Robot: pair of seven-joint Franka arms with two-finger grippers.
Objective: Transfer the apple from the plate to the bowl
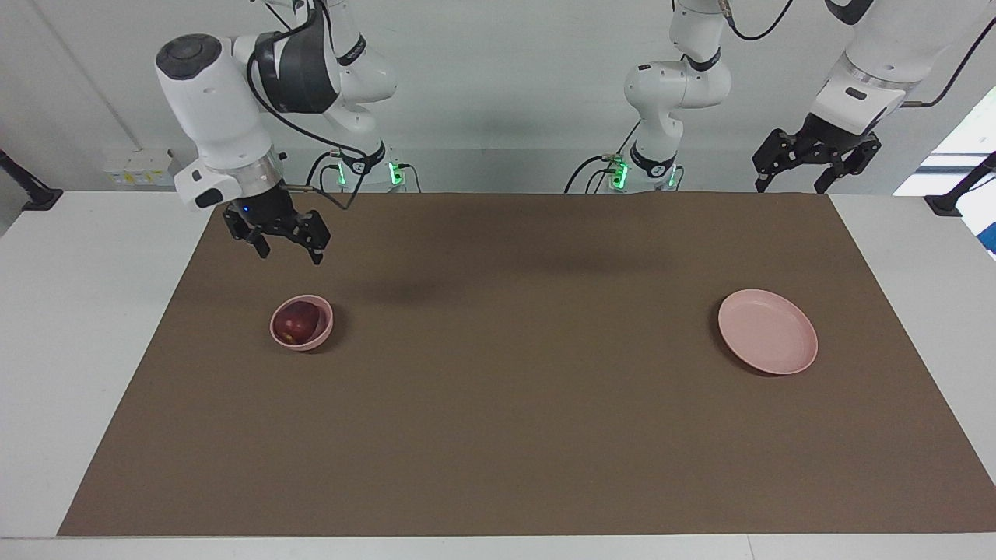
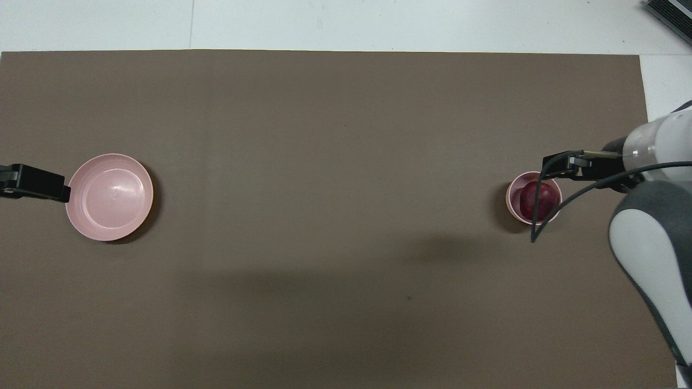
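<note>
1. Facing view: the apple (image 1: 296,320) lay inside the bowl (image 1: 302,337), on the brown mat (image 1: 498,435) toward the right arm's end of the table.
2. The right gripper (image 1: 287,250) hung in the air above the mat, at about 11 o'clock from the bowl in this view, clear of bowl and apple. Its fingers stood spread apart and gripped nothing.
3. The plate (image 1: 768,342) sat bare on the mat toward the left arm's end, at about 3 o'clock from the bowl and well apart from it.
4. The left gripper (image 1: 792,185) waited raised near the mat's corner at the robots' end, at about 1 o'clock from the plate. Its fingers stood apart and carried nothing.
5. Overhead view: the apple (image 2: 543,196) filled most of the bowl (image 2: 510,199), with a black cable (image 2: 536,216) of the right arm crossing over it.
6. The right gripper (image 2: 562,166) showed at about 2 o'clock from the bowl, only partly seen.
7. The plate (image 2: 111,197) lay at about 9 o'clock from the bowl, and the left gripper (image 2: 32,183) showed just beside the plate's rim at 9 o'clock from it.
</note>
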